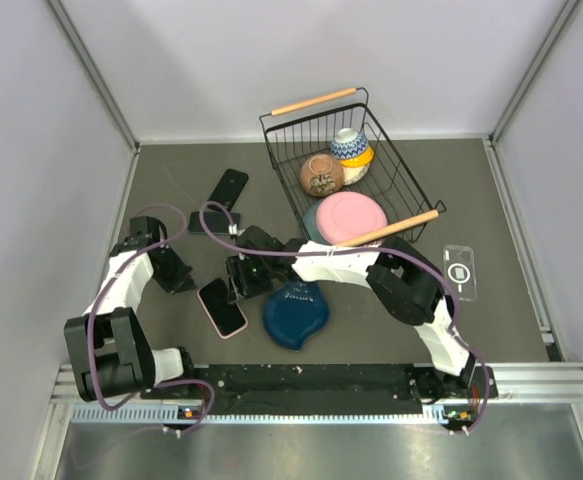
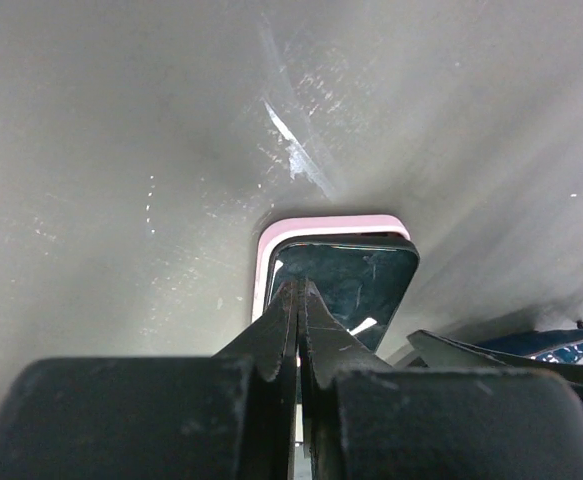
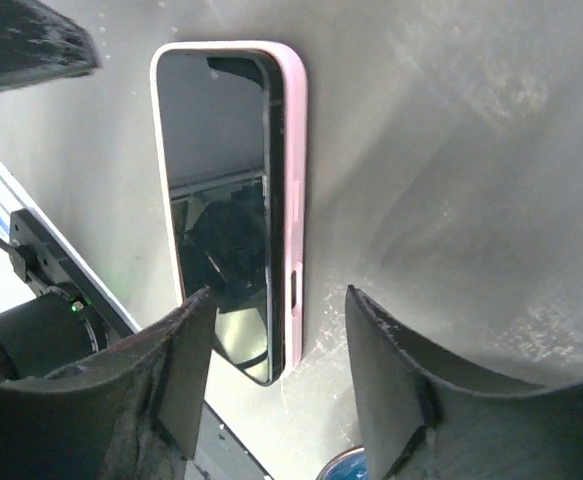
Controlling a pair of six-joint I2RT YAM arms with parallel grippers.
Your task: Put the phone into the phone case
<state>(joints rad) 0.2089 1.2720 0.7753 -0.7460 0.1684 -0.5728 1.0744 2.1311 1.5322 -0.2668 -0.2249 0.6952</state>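
Where pale walls [image 1: 271,60] rise, the scuffed tabletop [image 2: 151,150] bears a phone [image 1: 221,307].

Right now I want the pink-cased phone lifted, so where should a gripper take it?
Pinch the pink-cased phone across its two long edges, coming straight down: it lies flat, screen up, and the narrow width probably suits the jaws.

Table [image 1: 491,200]: dark grey, scuffed, with pale walls on its left, far and right sides.
Near, left of centre: phone [image 1: 221,305], screen up, on the pink case [image 3: 295,180].
Near centre: blue dish [image 1: 296,313], just right of the pink case.
Far left: black phone [image 1: 229,187], slanted; second black phone [image 1: 214,222] just nearer, partly hidden.
Far, right of centre: wire basket [image 1: 314,101] with wooden handles.
Right: clear case [image 1: 459,271], flat, near the basket's near corner.
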